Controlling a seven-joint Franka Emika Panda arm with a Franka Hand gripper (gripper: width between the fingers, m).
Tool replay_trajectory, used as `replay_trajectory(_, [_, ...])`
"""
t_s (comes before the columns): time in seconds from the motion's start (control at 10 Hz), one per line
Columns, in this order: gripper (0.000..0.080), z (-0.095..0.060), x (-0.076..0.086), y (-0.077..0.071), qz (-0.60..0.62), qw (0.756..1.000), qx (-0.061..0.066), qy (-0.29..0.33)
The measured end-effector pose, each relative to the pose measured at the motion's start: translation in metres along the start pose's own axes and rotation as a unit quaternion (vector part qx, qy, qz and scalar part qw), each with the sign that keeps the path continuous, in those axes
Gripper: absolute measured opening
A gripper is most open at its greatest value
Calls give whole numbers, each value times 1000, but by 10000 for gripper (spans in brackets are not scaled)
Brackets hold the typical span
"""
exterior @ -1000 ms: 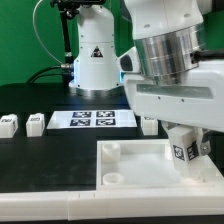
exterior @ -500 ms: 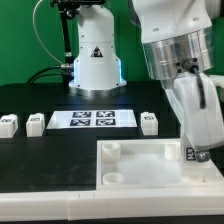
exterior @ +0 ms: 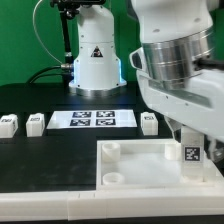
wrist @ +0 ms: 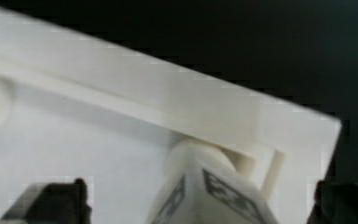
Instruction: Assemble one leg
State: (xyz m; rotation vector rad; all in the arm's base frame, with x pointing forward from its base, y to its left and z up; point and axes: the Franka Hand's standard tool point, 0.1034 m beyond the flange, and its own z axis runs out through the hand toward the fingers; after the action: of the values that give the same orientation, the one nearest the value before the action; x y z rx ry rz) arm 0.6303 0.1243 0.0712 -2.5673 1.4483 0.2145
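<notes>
My claw (wrist: pixel 197 204) is spread either side of the leg (exterior: pixel 190 154), which stands at the white tabletop's (exterior: pixel 135 168) corner

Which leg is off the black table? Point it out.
The leg under the gripper, upright on the tabletop; the other three legs rest on the black table.

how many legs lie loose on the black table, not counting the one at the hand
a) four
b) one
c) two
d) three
d: the exterior view shows the far-left leg, the leg beside it, and a third leg on the other side of the marker board, all on the table.
</notes>
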Motion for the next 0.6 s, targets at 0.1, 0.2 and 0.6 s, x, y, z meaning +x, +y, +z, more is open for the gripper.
replay_trajectory(0.1, [647, 1, 0, 1, -57, 998, 0, 0])
replay_trajectory(0.2, [647, 1, 1, 1, -115, 993, -1, 1])
replay_trajectory(0.6, [648, 0, 5, 2, -389, 920, -40, 33])
